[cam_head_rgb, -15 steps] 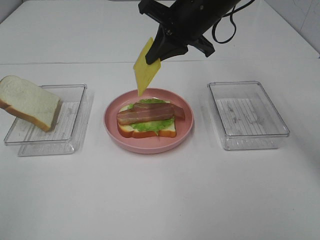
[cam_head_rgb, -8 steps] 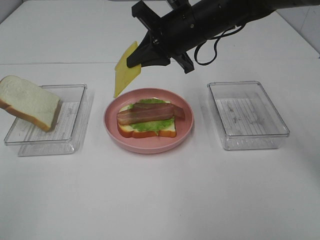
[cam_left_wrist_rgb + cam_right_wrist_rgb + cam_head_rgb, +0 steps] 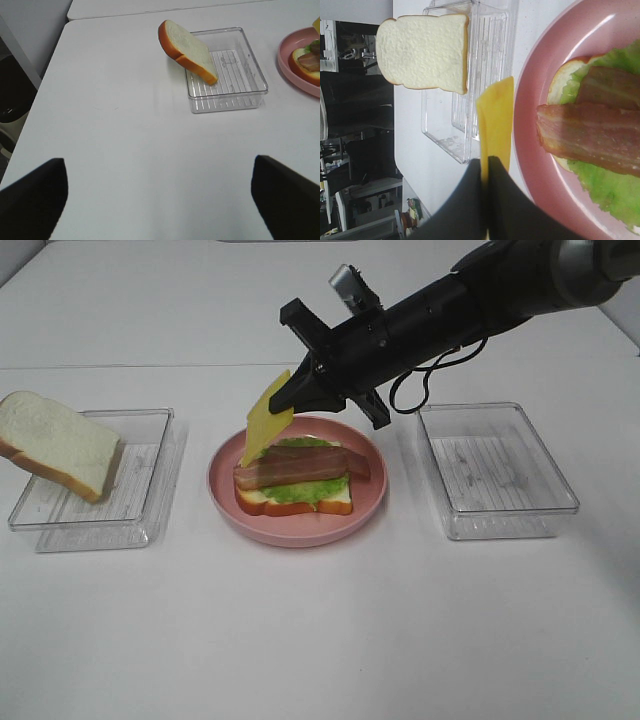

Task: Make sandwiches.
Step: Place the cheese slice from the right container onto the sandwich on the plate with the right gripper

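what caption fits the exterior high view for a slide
Right jaws hold a cheese slice tilted over the left edge of the bacon-and-lettuce open sandwich on a pink plate.

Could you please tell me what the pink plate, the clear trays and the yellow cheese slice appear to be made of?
The plate: probably plastic, smooth with a soft sheen; even pink, thick rounded rim.
The left tray and right tray: clear rigid plastic, glossy; see-through walls, ribbed floors.
The cheese slice: likely a rubbery imitation, matte; uniform yellow, hangs nearly flat from one edge.
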Robot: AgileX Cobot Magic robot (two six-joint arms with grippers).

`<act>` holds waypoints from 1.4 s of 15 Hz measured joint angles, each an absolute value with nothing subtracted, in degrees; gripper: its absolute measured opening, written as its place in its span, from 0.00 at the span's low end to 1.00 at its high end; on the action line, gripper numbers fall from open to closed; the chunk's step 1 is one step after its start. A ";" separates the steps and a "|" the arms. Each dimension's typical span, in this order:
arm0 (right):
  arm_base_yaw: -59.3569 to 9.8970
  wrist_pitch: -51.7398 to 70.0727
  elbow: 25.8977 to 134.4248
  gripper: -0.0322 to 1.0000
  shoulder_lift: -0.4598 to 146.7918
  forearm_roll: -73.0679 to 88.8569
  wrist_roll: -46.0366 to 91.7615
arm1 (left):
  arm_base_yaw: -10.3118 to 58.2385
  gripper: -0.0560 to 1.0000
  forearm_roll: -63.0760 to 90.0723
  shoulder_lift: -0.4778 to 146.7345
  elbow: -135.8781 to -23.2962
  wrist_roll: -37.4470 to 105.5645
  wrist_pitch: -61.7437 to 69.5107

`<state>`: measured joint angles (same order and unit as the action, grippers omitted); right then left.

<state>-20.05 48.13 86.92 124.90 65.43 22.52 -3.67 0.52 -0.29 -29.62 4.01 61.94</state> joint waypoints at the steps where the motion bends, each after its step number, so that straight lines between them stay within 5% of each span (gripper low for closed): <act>1: -20.05 48.30 86.92 0.05 125.19 65.83 22.75 | -3.67 0.92 0.52 -0.29 -29.62 4.01 61.94; 21: -20.05 42.86 86.92 0.07 129.77 58.10 22.23 | -3.67 0.92 0.52 -0.29 -29.62 4.01 61.94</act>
<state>-20.05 42.86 86.92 129.77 58.10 22.23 -3.67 0.52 -0.29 -29.62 4.01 61.94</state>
